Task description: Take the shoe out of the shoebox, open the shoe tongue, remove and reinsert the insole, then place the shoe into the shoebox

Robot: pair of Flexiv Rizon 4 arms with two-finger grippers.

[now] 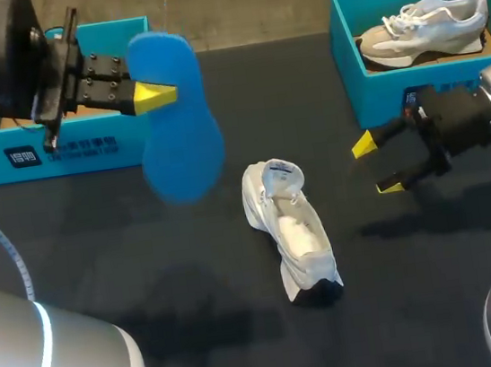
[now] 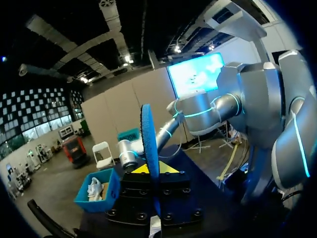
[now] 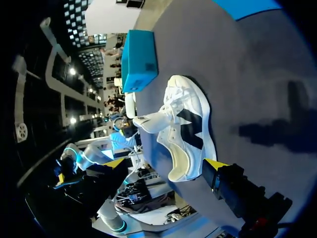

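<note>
Gripping the blue insole (image 1: 177, 111) from two sides, our left gripper (image 1: 161, 95) is holding it in the air over the far left part of the tabletop (image 1: 148, 269), just in front of the left shoebox (image 1: 60, 149), which is sitting at the far left corner. In the left wrist view we are seeing the blue insole (image 2: 150, 148) edge-on, standing upright between the two fingers of the left gripper (image 2: 154, 168), with both fingers pressing against its faces. The white shoe (image 1: 293, 231) is lying out on the tabletop near its middle, well apart from both boxes, with its tongue pulled up at the end pointing toward the far edge and its darker end pointing toward the near edge. Our right gripper (image 1: 379, 166) is hovering near the right edge with its fingers spread wide and nothing between them, apart from the white shoe and just in front of the right shoebox (image 1: 377, 85) at the far right corner. A grey shoe (image 1: 424, 29) is resting inside that box. In the right wrist view the white shoe (image 3: 185, 129) is lying ahead of the spread fingers of the right gripper (image 3: 166, 166), and the left shoebox (image 3: 141, 59) is standing beyond it. We are also catching the right shoebox (image 2: 106, 191) in the left wrist view, past the gripped insole.
</note>
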